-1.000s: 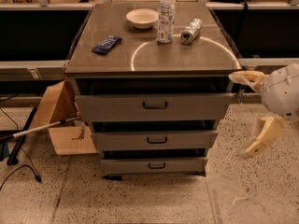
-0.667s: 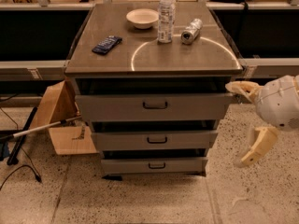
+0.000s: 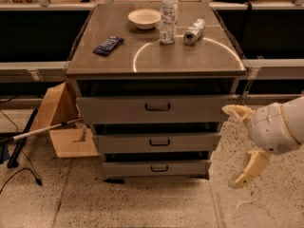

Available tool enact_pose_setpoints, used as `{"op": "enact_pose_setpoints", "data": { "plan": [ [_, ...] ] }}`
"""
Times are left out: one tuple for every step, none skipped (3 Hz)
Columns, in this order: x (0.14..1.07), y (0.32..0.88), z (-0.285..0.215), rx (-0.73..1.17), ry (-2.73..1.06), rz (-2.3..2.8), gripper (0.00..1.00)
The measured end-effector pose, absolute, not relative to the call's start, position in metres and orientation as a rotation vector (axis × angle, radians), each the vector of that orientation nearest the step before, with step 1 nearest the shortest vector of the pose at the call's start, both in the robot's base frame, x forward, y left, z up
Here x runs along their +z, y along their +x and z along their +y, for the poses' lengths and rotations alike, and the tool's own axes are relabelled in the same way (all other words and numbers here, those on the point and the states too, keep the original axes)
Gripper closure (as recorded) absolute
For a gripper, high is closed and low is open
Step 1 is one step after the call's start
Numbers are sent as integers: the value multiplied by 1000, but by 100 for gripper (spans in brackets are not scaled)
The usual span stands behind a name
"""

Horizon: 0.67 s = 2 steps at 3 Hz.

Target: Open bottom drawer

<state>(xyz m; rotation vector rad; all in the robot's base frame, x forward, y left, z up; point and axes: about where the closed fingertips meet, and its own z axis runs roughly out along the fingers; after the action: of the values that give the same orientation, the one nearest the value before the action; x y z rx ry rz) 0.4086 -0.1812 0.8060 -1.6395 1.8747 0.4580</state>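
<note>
The bottom drawer (image 3: 156,168) is the lowest and narrowest of three grey fronts on the cabinet, with a small black pull handle (image 3: 159,168) at its middle. Its front sits about flush under the middle drawer (image 3: 156,142). My gripper (image 3: 238,146) is at the right of the cabinet, level with all three drawers and clear of them. Its two cream fingers are spread wide apart, one (image 3: 236,111) near the top drawer's right end, the other (image 3: 248,170) lower down. It holds nothing.
The cabinet top (image 3: 95,63) carries a white bowl (image 3: 144,18), a water bottle (image 3: 168,14), a lying can (image 3: 194,31) and a dark packet (image 3: 109,45). A cardboard box (image 3: 61,122) and a long-handled tool (image 3: 42,129) stand left of the cabinet on the speckled floor.
My gripper has drifted left and downward, closer to the cabinet's right side. The drawers have not moved.
</note>
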Motion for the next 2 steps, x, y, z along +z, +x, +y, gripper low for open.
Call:
{"op": "enact_pose_setpoints", "data": {
  "plan": [
    [777, 405, -183, 479, -1630, 1903, 0],
    [744, 402, -183, 508, -1639, 1937, 0]
  ]
}}
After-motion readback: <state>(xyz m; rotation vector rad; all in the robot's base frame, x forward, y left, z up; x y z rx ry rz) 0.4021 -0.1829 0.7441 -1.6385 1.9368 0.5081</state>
